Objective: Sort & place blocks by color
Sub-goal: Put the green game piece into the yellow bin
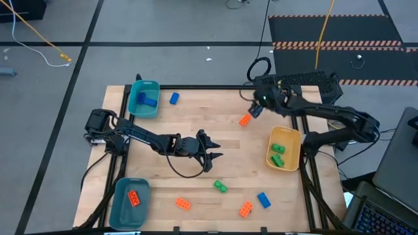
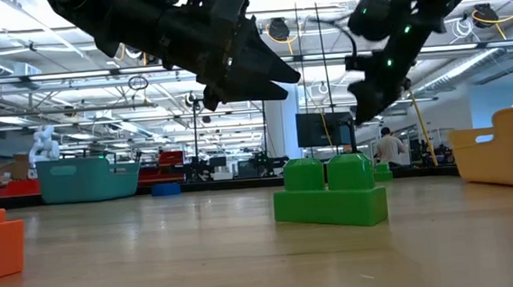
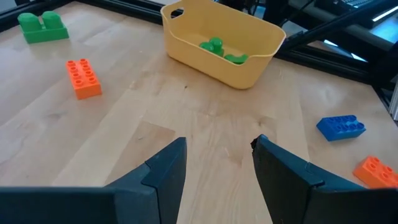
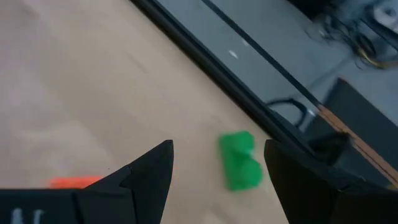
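Small studded blocks lie flat on the wooden table: an orange one, a green one, a blue one, two more orange and a blue one. My left gripper hangs open above the table's middle and holds nothing. My right gripper is open in the air just beyond the orange block. A green block lies below it by the far edge.
A yellow bin at the right edge holds green blocks. A teal bin at the far left holds a blue block. A second teal bin at the near left holds an orange one. Black rails frame the table.
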### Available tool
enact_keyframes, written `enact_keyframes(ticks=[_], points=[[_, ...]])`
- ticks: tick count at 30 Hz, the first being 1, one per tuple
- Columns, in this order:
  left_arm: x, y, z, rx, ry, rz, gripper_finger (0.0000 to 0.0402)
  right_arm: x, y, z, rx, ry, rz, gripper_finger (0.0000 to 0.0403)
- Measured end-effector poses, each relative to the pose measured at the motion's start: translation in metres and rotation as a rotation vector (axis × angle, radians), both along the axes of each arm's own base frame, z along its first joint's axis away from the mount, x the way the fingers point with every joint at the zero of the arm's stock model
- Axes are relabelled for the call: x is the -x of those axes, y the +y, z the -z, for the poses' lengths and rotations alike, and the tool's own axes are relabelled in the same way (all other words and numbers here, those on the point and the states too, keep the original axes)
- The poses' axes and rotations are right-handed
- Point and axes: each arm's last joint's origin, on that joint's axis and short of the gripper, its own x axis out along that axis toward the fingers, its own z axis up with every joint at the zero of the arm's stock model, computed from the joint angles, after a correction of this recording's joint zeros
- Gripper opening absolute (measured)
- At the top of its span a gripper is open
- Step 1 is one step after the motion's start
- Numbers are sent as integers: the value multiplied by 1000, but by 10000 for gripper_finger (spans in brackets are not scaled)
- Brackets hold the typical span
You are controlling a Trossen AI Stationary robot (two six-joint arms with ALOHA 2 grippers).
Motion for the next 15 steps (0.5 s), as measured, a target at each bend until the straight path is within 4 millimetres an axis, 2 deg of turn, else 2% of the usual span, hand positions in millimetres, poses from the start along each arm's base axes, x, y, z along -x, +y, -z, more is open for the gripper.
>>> enact_keyframes(ticks=[6,15], points=[[0,0,1,0,8,-1,184,12,-33,25,-100,85,57,247],[1,0,1,1,15,0,184,14,-59,51,-125,133,70,247]])
